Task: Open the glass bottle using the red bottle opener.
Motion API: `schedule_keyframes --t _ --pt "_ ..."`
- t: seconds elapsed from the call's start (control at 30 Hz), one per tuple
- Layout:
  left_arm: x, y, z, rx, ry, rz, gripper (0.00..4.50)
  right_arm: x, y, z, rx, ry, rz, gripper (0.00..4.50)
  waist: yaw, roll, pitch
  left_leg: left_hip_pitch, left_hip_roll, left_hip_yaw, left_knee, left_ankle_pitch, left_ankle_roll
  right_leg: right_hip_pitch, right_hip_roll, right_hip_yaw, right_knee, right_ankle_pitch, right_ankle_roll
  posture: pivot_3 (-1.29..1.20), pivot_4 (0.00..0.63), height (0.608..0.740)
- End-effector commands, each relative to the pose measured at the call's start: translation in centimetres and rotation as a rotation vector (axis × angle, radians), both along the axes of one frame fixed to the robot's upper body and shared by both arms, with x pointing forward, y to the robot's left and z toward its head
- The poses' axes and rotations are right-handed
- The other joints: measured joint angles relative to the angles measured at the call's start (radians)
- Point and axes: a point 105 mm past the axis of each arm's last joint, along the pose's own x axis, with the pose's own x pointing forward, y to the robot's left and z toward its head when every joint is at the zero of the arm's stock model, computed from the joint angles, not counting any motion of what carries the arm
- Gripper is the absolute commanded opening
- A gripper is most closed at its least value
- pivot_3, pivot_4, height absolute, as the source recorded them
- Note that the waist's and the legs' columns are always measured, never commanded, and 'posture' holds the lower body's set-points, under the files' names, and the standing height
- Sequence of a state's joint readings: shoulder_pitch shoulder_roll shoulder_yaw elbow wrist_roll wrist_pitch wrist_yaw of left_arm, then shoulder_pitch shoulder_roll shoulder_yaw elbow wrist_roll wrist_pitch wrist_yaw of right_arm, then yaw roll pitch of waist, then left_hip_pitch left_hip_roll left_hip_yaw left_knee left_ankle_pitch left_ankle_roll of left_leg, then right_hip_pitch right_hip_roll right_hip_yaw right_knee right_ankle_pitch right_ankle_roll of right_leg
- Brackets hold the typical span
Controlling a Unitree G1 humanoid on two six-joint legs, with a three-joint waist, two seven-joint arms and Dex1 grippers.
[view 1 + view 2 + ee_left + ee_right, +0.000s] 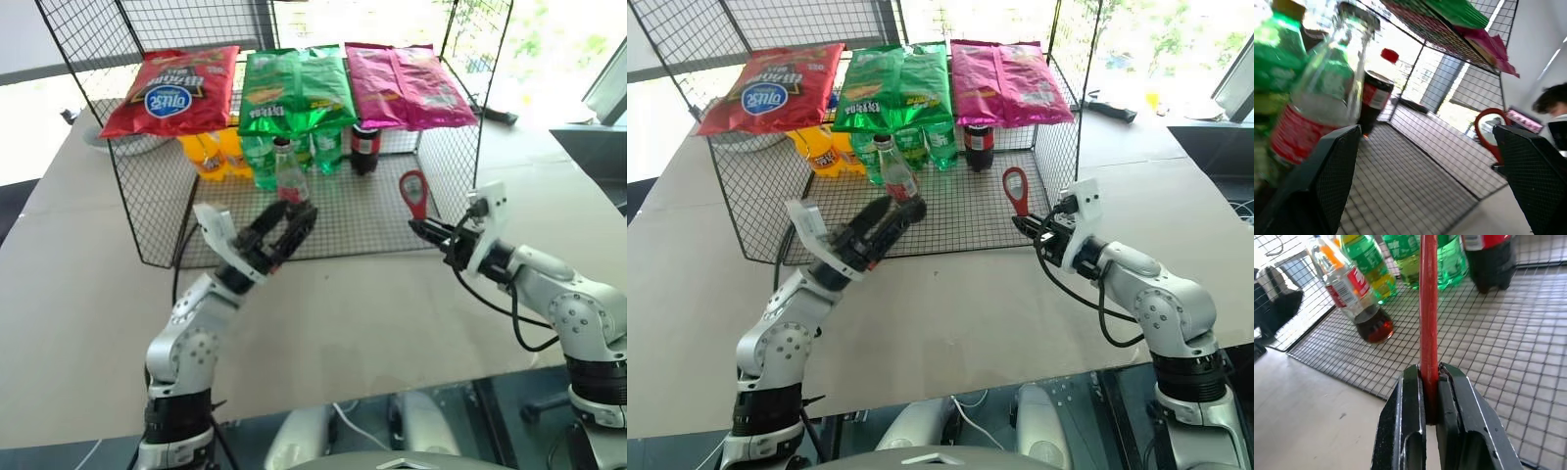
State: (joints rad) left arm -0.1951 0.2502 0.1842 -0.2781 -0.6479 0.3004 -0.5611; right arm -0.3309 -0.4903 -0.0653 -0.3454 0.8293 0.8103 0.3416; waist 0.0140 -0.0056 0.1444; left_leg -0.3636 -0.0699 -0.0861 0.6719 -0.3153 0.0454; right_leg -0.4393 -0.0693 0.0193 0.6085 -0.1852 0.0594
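While the glass bottle [290,174] stands on the wire floor of the black mesh rack [157,211], just in front of the green bottles, its long axis runs nearly upright with a slight lean, neck and cap topmost and a little dark cola pooled at the base. The red bottle opener [414,195] also stands close to upright, its rounded loop head with the pale centre at the top and its narrow handle pointing down into the right gripper [428,230], whose fingers are pressed tight on the handle's lower end, just off the rack's front right corner. The left gripper [294,220] sits directly in front of the glass bottle with its fingers spread wide and nothing between them; from the head views I cannot tell whether a fingertip touches the glass. Behind the bottle, green plastic bottles [263,160] and a squat dark bottle [364,149] crowd the back of the rack, partly hidden under the snack bags [294,88] lying on top. From the left wrist the bottle is blurred and cut off at the edge. The rack rests on a pale worktop [372,313].
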Motion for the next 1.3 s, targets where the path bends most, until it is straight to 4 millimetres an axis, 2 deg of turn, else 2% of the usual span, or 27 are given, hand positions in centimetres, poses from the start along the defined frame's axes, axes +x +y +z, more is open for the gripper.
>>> schedule_keyframes --t 0.03,0.17,0.27,0.4,0.53,0.7,0.77,0.8,0.87,1.03,1.2,1.3 --pt "0.7 0.0 1.3 0.149 -0.151 0.124 4.45 0.3 -0.3 1.4 0.014 -0.086 -0.03 0.0 0.0 0.0 0.0 0.0 0.0 0.0 0.0 0.0 0.0 0.0 0.0 0.0 0.0 0.0 0.0 0.0 0.15 0.734" --pt "2.2 0.6 0.9 0.26 -0.199 0.248 4.45 0.6 -0.1 2.0 0.018 -0.14 -0.046 0.0 0.0 0.0 0.0 0.0 0.0 0.0 0.0 0.0 0.0 0.0 0.003 0.0 0.0 0.0 0.0 0.0 0.15 0.734" --pt "4.5 0.2 0.3 0.292 -0.19 0.284 4.45 0.5 1.0 2.7 -0.055 -0.246 -0.023 0.0 0.001 0.0 0.0 0.0 -0.001 0.0 0.001 0.0 0.0 0.0 0.003 0.0 0.001 0.0 0.0 0.0 0.15 0.734" --pt "6.3 -0.4 0.4 0.293 -0.203 0.302 4.45 0.2 2.9 3.3 -0.103 -0.327 0.021 0.0 -0.001 0.0 0.0 0.0 -0.001 -0.001 0.002 0.0 0.0 0.0 0.003 -0.001 0.001 0.0 0.0 0.0 0.15 0.734" --pt "7.4 -1.1 -0.4 0.312 -0.189 0.28 4.45 -0.2 3.7 3.2 -0.113 -0.348 0.04 0.0 -0.002 0.0 0.0 -0.001 -0.001 -0.001 0.002 0.0 0.0 -0.001 0.003 -0.001 0.001 0.0 0.0 0.0 0.15 0.734" --pt "8.7 -0.9 -1.3 0.308 -0.142 0.3 4.45 -0.4 4.0 3.2 -0.118 -0.358 0.035 0.0 -0.002 0.0 0.0 -0.001 -0.001 -0.001 0.002 0.0 0.0 -0.001 0.003 -0.001 0.002 0.0 0.0 0.0 0.15 0.734" --pt "8.8 -0.7 -1.3 0.288 -0.139 0.308 3.94 -0.4 3.9 3.2 -0.121 -0.361 0.027 0.0 -0.002 0.0 0.0 -0.001 -0.001 -0.001 0.003 0.0 0.0 -0.001 0.003 -0.001 0.002 0.0 0.0 0.0 0.15 0.734" --pt "8.7 -0.6 -1.2 0.279 -0.142 0.302 3.64 -0.4 3.8 3.2 -0.122 -0.362 0.023 0.0 -0.002 0.0 0.0 -0.001 -0.001 -0.001 0.003 0.0 0.0 -0.001 0.003 -0.001 0.002 0.0 0.0 0.0 0.15 0.734" --pt "8.4 -0.7 -1.0 0.259 -0.153 0.284 2.75 -0.4 3.7 3.2 -0.124 -0.363 0.02 0.0 -0.002 0.0 0.0 -0.001 -0.001 -0.001 0.003 0.0 0.0 -0.001 0.003 -0.001 0.002 0.0 0.0 0.0 0.15 0.734" --pt "7.2 -1.7 -0.6 0.222 -0.173 0.218 2.69 -0.2 3.4 3.3 -0.137 -0.377 0.009 0.0 -0.003 0.0 0.0 -0.002 -0.001 -0.001 0.003 0.0 0.0 -0.001 0.003 -0.001 0.002 0.0 0.0 0.0 0.15 0.734" --pt "3.1 -5.0 -0.5 0.249 -0.218 0.031 2.69 0.9 2.3 4.4 -0.165 -0.461 -0.078 0.0 -0.004 0.0 0.0 -0.002 -0.001 -0.001 0.003 0.0 0.0 -0.001 0.003 -0.001 0.002 0.0 0.0 0.0 0.15 0.734" --pt "1.1 -6.1 -1.1 0.293 -0.209 -0.062 2.69 1.5 1.6 5.1 -0.162 -0.501 -0.127 0.0 -0.009 0.0 0.0 -0.002 -0.001 -0.001 0.003 0.0 0.0 -0.001 0.003 0.0 0.002 0.0 0.0 0.0 0.15 0.734"
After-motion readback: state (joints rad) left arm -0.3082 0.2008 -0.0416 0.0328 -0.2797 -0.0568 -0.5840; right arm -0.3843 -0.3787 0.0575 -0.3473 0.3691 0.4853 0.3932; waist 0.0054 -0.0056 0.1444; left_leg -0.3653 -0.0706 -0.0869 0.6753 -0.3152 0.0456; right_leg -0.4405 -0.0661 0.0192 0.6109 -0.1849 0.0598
